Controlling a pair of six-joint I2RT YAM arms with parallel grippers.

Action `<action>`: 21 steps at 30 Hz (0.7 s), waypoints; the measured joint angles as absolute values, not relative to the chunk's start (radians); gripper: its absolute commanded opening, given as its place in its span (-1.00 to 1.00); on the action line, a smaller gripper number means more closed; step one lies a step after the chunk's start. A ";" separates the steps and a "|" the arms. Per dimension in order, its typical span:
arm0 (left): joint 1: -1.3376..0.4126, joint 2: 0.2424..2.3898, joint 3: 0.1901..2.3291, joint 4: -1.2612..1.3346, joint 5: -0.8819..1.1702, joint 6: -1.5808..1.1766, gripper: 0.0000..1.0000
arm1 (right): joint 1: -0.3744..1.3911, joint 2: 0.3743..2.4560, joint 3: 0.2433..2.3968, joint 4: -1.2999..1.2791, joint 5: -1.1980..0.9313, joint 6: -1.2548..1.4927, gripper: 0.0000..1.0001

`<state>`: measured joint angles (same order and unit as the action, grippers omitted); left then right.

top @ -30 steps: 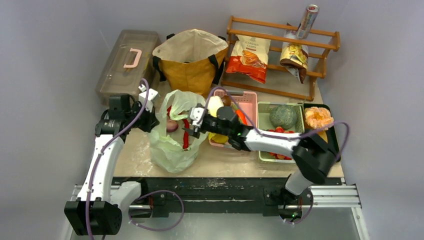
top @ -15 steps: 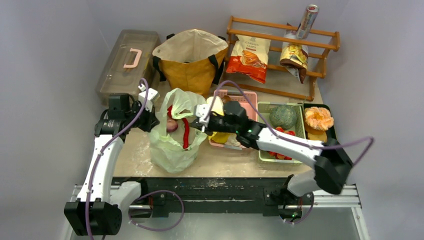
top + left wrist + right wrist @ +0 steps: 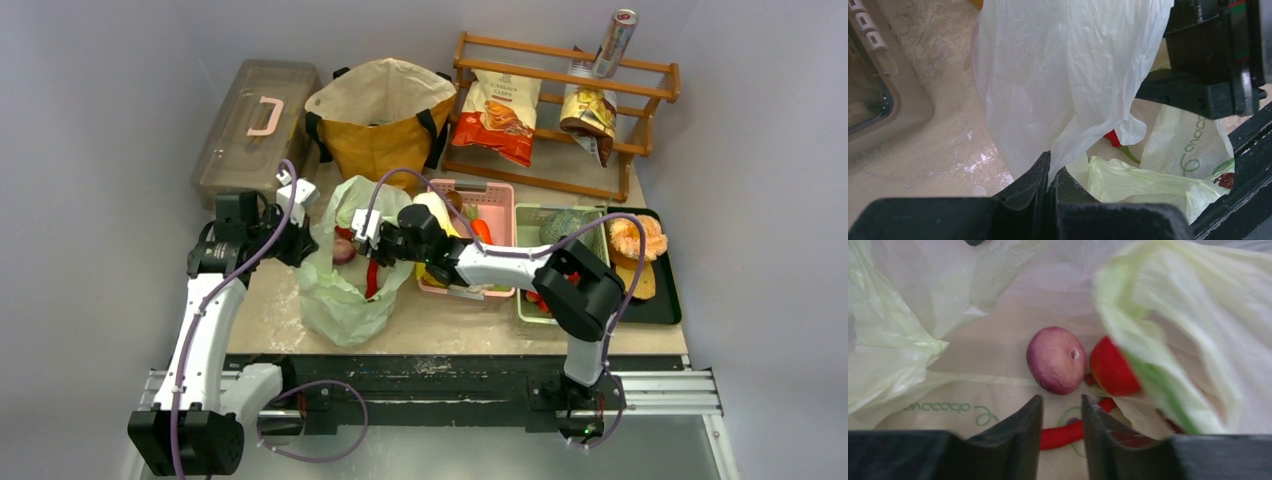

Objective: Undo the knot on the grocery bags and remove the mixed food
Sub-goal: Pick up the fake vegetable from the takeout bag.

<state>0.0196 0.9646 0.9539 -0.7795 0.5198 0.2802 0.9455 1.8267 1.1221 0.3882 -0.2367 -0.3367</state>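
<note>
The pale-green plastic bag (image 3: 345,295) lies open in front of the mustard tote (image 3: 385,120); no knot shows. My left gripper (image 3: 300,238) is shut on the bag's left rim (image 3: 1068,100) and holds it up. My right gripper (image 3: 362,232) is over the bag's mouth, its jaws a little apart and empty. In the right wrist view (image 3: 1062,407) it hangs just above a purple onion (image 3: 1056,360), a red fruit (image 3: 1113,372) and a red chilli (image 3: 1068,434) inside the bag. The onion (image 3: 343,251) and the chilli (image 3: 372,278) also show from above.
A grey lidded box (image 3: 250,125) stands behind the left arm. A pink basket (image 3: 495,200), a green basket (image 3: 528,262) with a melon (image 3: 566,232) and a black tray (image 3: 665,300) lie to the right. A wooden rack (image 3: 560,180) with chip bags stands at the back.
My right gripper has come down over the bag's open mouth. My left gripper still holds the rim in the same place.
</note>
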 measured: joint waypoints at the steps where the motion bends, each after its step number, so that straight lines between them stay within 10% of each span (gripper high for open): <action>1: 0.020 0.965 0.954 -0.780 0.520 0.280 -1.00 | 0.941 1.847 1.135 0.407 -0.254 -0.341 0.03; 5: 0.020 0.971 0.954 -0.779 0.520 0.280 -1.00 | 0.933 1.907 1.152 0.442 -0.357 -0.376 0.48; 21: 0.020 1.011 0.963 -0.780 0.520 0.282 -1.00 | 0.931 2.179 1.430 0.387 -0.494 -0.490 0.59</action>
<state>0.0196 1.0115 0.9634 -0.7795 0.5201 0.2817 0.9314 2.1792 1.4296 0.3874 -0.4938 -0.4900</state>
